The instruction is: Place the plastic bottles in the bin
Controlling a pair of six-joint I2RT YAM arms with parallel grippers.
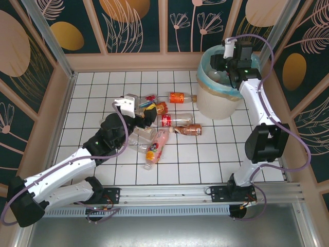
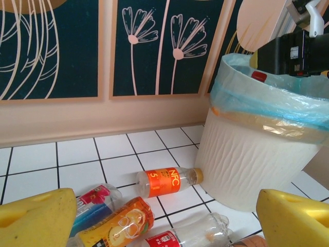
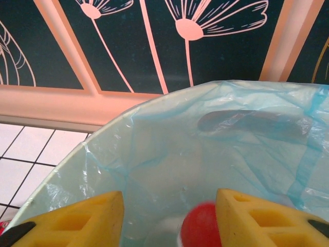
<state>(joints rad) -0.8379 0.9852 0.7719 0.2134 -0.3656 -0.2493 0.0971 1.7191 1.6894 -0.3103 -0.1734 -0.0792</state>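
Several plastic bottles lie on the white tiles: an orange-labelled NFC one (image 1: 178, 97) (image 2: 167, 181) by the bin's foot, a clear red-labelled one (image 1: 172, 120) (image 2: 190, 234), a brown one (image 1: 189, 129), a pink one (image 1: 156, 146) and an orange juice one (image 2: 118, 224). My left gripper (image 1: 149, 114) (image 2: 164, 216) hangs open well above this pile, holding nothing. The cream bin (image 1: 216, 105) (image 2: 247, 164) with its light-blue bag (image 3: 205, 139) stands at the back right. My right gripper (image 1: 224, 60) (image 3: 169, 216) is open over its mouth. A blurred bottle with a red cap (image 3: 200, 226) (image 2: 258, 76) is beyond the fingers, partly hidden by the right one.
Patterned dark walls with a peach ledge (image 2: 103, 118) close the back and sides of the tiled floor. A pink-and-blue labelled bottle (image 2: 95, 203) lies at the pile's left. Bare tiles (image 1: 92, 98) stretch left of the pile and in front of the bin (image 1: 216, 149).
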